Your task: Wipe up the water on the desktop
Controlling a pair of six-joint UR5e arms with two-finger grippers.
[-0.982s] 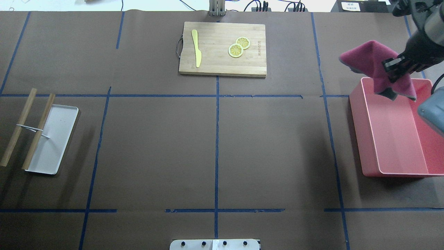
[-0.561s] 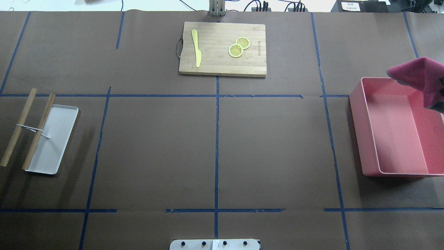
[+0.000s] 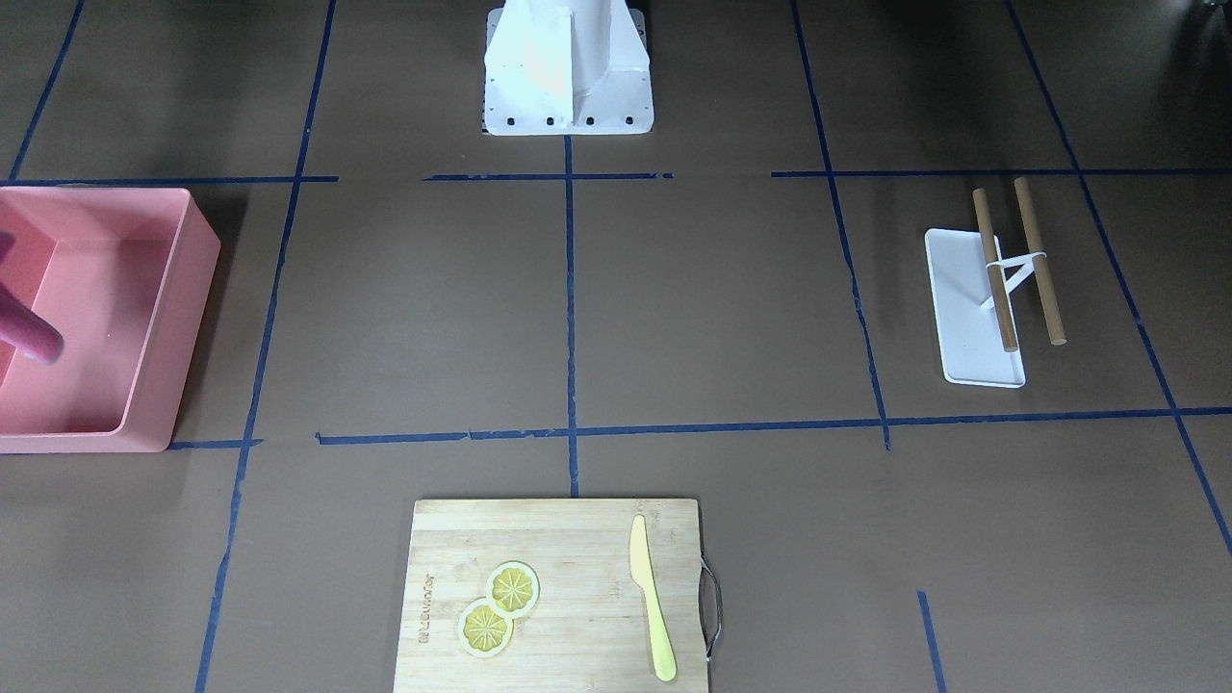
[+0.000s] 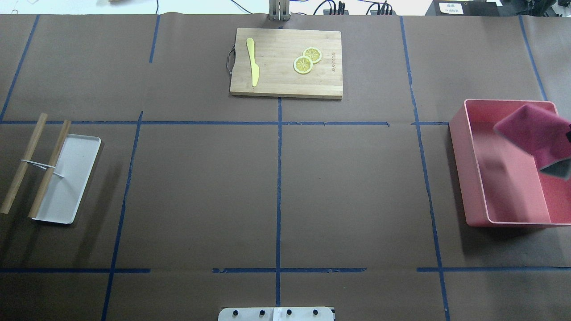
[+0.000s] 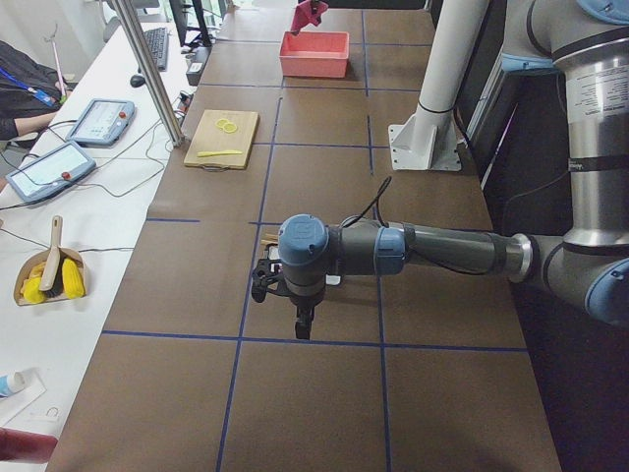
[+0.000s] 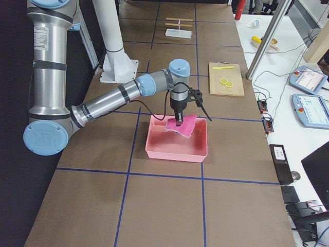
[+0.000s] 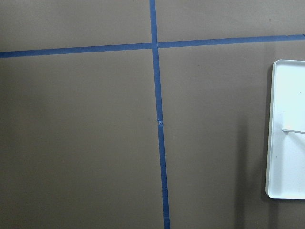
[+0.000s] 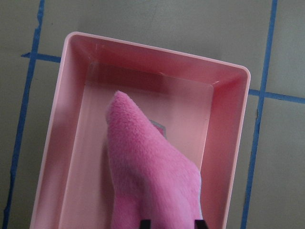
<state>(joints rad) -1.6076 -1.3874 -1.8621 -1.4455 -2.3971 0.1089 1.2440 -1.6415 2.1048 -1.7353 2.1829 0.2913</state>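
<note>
The desktop (image 4: 348, 187) is brown with blue tape lines; no water shows on it. My right gripper (image 8: 171, 224) is opening to let go of a fuzzy pink cloth (image 8: 147, 176) over the inside of a pink bin (image 8: 71, 119). In the overhead view the cloth (image 4: 533, 133) hangs over the bin (image 4: 464, 178) at the right edge. The exterior right view shows the right gripper (image 6: 178, 122) above the bin (image 6: 177, 152). My left gripper (image 5: 285, 295) hovers over the desktop near a white tray (image 7: 286, 129); I cannot tell if it is open or shut.
A bamboo cutting board (image 4: 276, 84) with a yellow knife (image 4: 253, 62) and lemon slices (image 4: 307, 60) lies at the far middle. A white tray (image 4: 76, 178) with two wooden rods (image 4: 49, 169) sits at the left. The robot base (image 3: 568, 77) stands at the near edge.
The right gripper has carried the pink cloth right and toward the robot, from beside the bin's far corner to over its inside. Most of the right arm has left the overhead view.
</note>
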